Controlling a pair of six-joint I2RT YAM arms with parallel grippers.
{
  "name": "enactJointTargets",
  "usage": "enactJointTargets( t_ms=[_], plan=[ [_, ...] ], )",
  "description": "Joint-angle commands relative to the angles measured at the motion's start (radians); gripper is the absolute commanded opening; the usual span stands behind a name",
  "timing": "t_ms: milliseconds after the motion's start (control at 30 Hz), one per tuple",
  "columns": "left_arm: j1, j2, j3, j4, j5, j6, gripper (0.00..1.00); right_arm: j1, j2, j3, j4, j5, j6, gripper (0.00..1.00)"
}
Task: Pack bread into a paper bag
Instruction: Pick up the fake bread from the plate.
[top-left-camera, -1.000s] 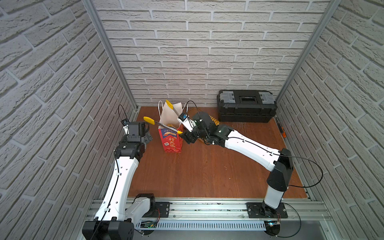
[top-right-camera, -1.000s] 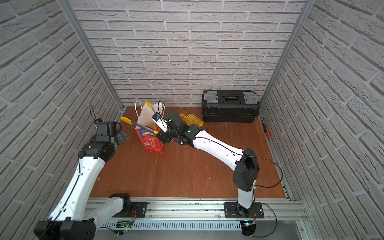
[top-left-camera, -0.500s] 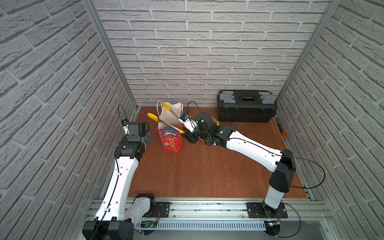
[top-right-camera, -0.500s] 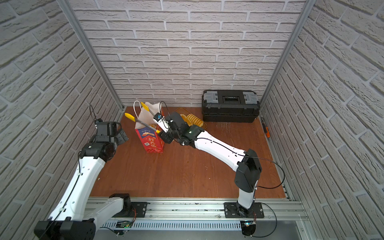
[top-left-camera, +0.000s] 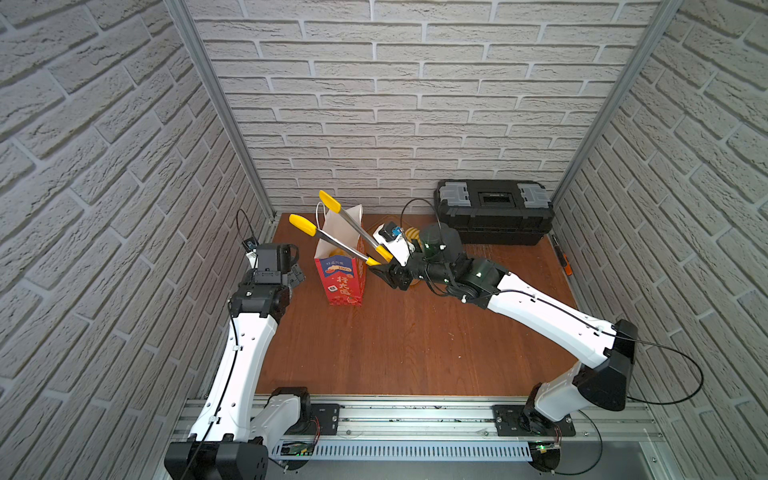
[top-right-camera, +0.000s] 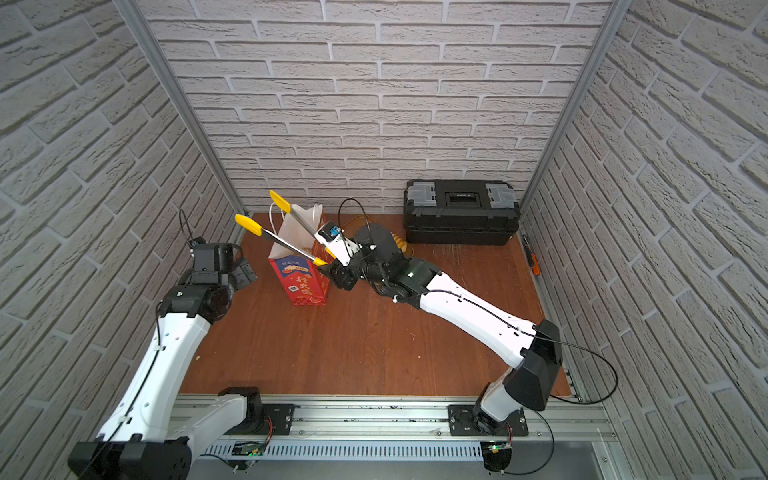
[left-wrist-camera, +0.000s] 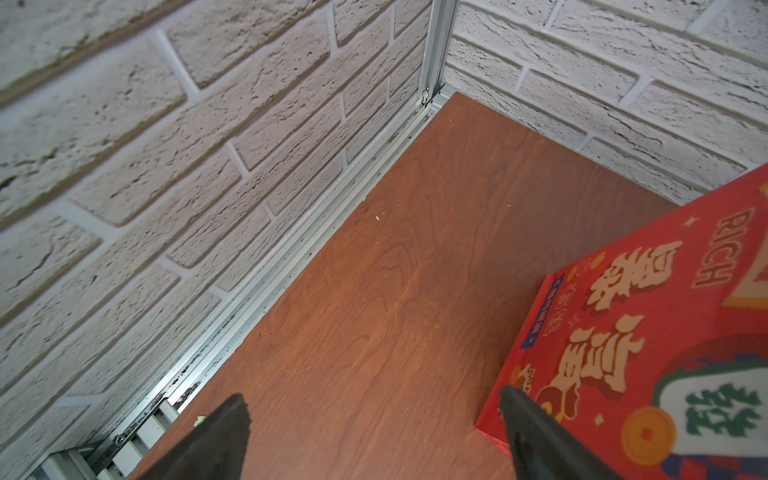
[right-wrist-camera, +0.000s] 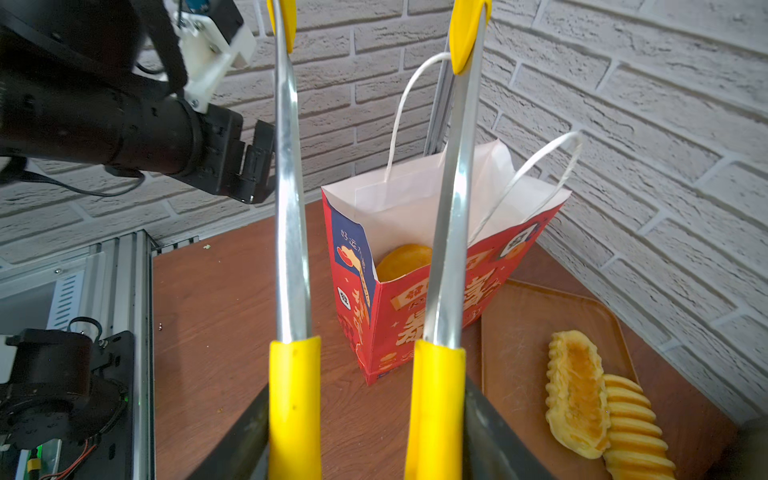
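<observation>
The paper bag stands upright at the back left, its mouth open. One round golden piece of bread lies inside it. Two more pieces, a fluted pastry and a ridged roll, lie on a brown tray beside the bag. My right gripper is shut on the yellow handles of metal tongs. The tongs' yellow tips stand apart and empty, raised above the bag. My left gripper is open and empty, just left of the bag.
A black toolbox sits against the back wall at the right. An orange-handled tool lies along the right wall. The left wall's rail runs close beside my left gripper.
The tongs' tips have swung up and toward the back wall, now higher over the bag. The right jaws have closed a little on the handles. The left arm has not moved.
</observation>
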Motion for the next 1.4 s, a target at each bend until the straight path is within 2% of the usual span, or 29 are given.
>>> enactJointTargets(
  t_ms=[0,167,400,567,733,900,1100,1367],
  plan=[
    [0.007,-0.006,0.028,0.004,0.001,0.001,0.96,-0.004,-0.094,-0.038,0.146,0.077,0.023,0.62],
    [0.007,-0.005,0.029,0.005,-0.002,0.003,0.96,-0.078,-0.161,-0.111,0.146,0.21,0.055,0.62],
    [0.007,0.001,0.023,0.001,-0.005,0.005,0.96,-0.316,-0.234,-0.231,0.15,0.211,0.186,0.63],
    [0.007,0.004,0.018,0.01,-0.005,0.003,0.96,-0.406,-0.165,-0.233,0.094,0.196,0.187,0.64],
    [0.006,0.018,0.015,0.011,0.001,-0.004,0.96,-0.414,-0.038,-0.212,0.043,0.123,0.205,0.64],
    [0.007,0.018,0.012,0.013,0.0,0.001,0.96,-0.414,0.065,-0.239,0.082,0.039,0.248,0.63],
    [0.007,0.035,0.008,0.019,-0.001,-0.003,0.96,-0.414,0.203,-0.207,0.08,0.013,0.221,0.63],
    [0.006,0.038,-0.001,0.023,0.0,-0.004,0.96,-0.415,0.305,-0.205,0.094,0.0,0.231,0.63]
  ],
)
